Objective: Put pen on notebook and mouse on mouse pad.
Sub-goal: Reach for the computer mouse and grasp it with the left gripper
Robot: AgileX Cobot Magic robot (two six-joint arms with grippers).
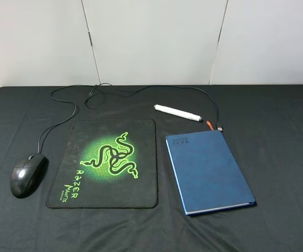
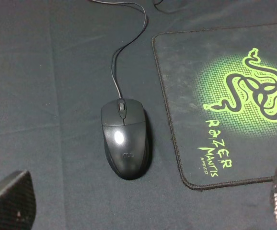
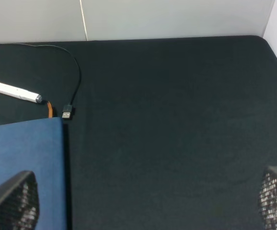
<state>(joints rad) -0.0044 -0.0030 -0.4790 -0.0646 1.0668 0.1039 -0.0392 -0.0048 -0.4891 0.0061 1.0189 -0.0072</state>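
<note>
left end effector point(image 2: 145, 208): your fingers point(image 2: 9, 203) are spread wide, nothing between them, touching nothing; the mouse point(image 2: 125, 139) lies just ahead of the gap.
right end effector point(image 3: 143, 203): spread wide too, holding nothing; one finger shows over the notebook point(image 3: 23, 148) cover, the other over bare tabletop point(image 3: 177, 120). You can't tell from this view whether it touches the cover.
mouse: on the tabletop, just beside the left edge of the mouse pad point(image 1: 105, 163) in the high view, with a narrow gap, so not on the pad. Scroll wheel end points to the far side.
mouse pad: flat, green logo up, between mouse and notebook.
cable point(image 1: 67, 118): leaves the mouse's front, loops past the pad's far edge, runs behind the pen point(image 1: 177, 112) and ends in a USB plug point(image 1: 220, 128) just beside the notebook's far corner.
notebook: closed, blue cover up, right of the pad, a bit angled.
orange ribbon point(image 1: 209, 125): sticks out at the notebook's far end, next to the plug.
pen: on the tabletop just beyond the notebook's far end, apart from it, lying at a slant, grey tip toward the ribbon.
</note>
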